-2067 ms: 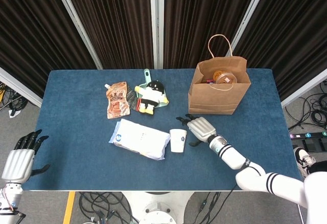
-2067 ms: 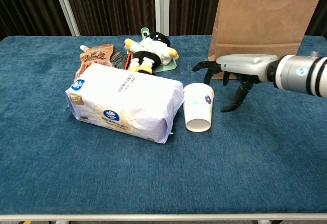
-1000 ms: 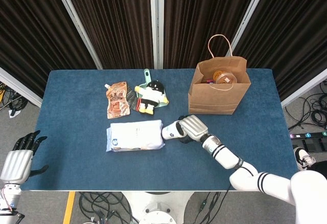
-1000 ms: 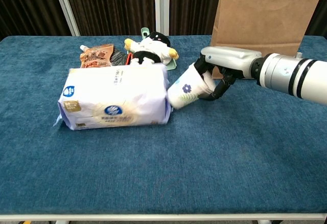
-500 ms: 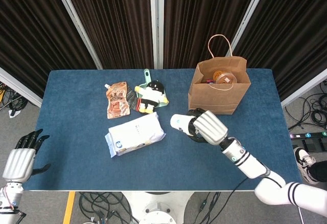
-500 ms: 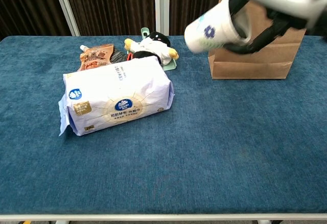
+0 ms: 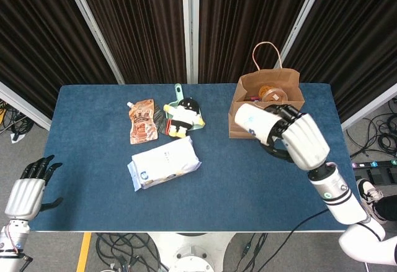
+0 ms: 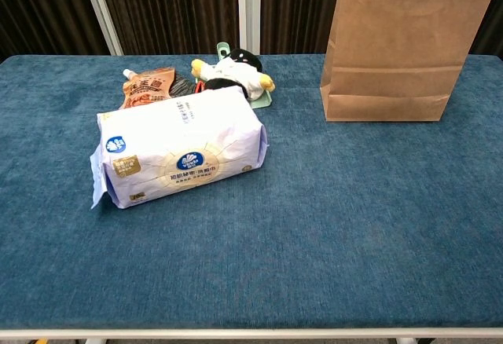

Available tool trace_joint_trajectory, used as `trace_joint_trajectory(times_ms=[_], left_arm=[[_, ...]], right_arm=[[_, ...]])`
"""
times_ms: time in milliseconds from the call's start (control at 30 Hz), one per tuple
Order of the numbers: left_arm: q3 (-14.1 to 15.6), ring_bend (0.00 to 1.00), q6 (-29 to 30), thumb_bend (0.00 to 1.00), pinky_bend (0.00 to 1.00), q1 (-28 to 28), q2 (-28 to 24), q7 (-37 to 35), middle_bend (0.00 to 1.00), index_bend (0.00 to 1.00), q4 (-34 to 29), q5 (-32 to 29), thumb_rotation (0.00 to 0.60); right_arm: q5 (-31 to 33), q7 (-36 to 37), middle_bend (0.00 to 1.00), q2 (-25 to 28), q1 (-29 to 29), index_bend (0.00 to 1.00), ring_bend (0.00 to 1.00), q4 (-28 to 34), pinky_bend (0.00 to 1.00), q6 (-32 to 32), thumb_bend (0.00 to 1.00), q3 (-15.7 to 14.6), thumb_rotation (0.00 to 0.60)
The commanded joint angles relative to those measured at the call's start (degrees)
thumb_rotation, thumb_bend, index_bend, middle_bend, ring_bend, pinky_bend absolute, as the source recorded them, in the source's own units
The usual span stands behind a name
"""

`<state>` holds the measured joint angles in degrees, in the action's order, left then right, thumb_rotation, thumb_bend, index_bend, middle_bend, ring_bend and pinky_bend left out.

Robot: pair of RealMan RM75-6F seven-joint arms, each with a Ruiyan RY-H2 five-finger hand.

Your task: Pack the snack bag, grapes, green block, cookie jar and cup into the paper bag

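On the blue cloth-covered table (image 7: 93, 154), the paper bag (image 7: 267, 113) stands upright toward the far right, open at the top with one handle loop raised. Behind the table hang dark pleated curtains (image 7: 136, 23) divided by pale metal posts (image 7: 93, 27); loose cables (image 7: 381, 132) lie on the grey floor to the right of the bag's end of the table.

The right hand (image 7: 298, 138) is raised in front of the bag, its fingers wrapped around the white cup (image 7: 251, 120), which lies tilted on its side with a small dark mark showing on its wall. The hand and cup overlap the bag's front face in the head view, so whether the cup touches the bag cannot be told. The left hand (image 7: 25, 191) hangs off the near left corner, well apart from the bag, fingers apart and holding nothing.

Inside the bag a round orange-lidded item (probably the cookie jar) (image 7: 272, 93) shows partly; the rest of the contents are hidden by the bag's walls.

Left of the bag, well apart from it, lie a white tissue pack (image 7: 164, 163), a brown spouted pouch (image 7: 141, 120) and a plush toy (image 7: 182, 118) resting on a pale green item whose shape is hard to make out.

The chest view shows neither hand nor the cup, and the bag's top is cut off there; it does show the pack's printed label clearly.
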<state>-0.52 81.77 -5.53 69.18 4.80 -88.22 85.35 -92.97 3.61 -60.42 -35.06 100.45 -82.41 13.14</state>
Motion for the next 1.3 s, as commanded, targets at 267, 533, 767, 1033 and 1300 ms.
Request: trace_joint_trajectory(times_ms=[267, 533, 767, 1033, 1300], left_arm=[[0.12, 0.11, -0.03, 0.0, 0.15, 0.17, 0.19, -0.19, 0.18, 0.25, 0.14, -0.33, 0.6], [0.16, 0.11, -0.24, 0.0, 0.15, 0.1, 0.53, -0.54, 0.18, 0.25, 0.57, -0.41, 0.6], [0.11, 0.11, -0.24, 0.0, 0.15, 0.19, 0.56, -0.82, 0.18, 0.25, 0.84, -0.7, 0.6], [0.29, 0.11, -0.2, 0.0, 0.15, 0.37, 0.79, -1.08, 0.18, 0.25, 1.16, -0.72, 0.6], [0.37, 0.11, -0.16, 0.0, 0.15, 0.63, 0.76, -1.49, 0.18, 0.25, 1.41, -0.98, 0.6]], right_arm=[[20.51, 3.49, 0.65, 3.75, -1.31, 0.76, 0.32, -4.01, 0.41, 10.91, 0.26, 7.06, 0.6], [31.75, -0.26, 0.6, 2.57, -5.63, 0.73, 0.32, -9.03, 0.41, 23.94, 0.26, 7.47, 0.6], [34.94, -1.19, 0.57, -1.5, -8.89, 0.68, 0.32, -14.42, 0.41, 27.85, 0.26, 8.26, 0.6], [39.21, -5.1, 0.31, -3.52, -12.58, 0.24, 0.12, -17.01, 0.29, 34.53, 0.24, 7.36, 0.6], [41.3, -6.39, 0.06, -3.0, -13.06, 0.0, 0.0, -16.44, 0.15, 35.72, 0.23, 6.91, 0.6]])
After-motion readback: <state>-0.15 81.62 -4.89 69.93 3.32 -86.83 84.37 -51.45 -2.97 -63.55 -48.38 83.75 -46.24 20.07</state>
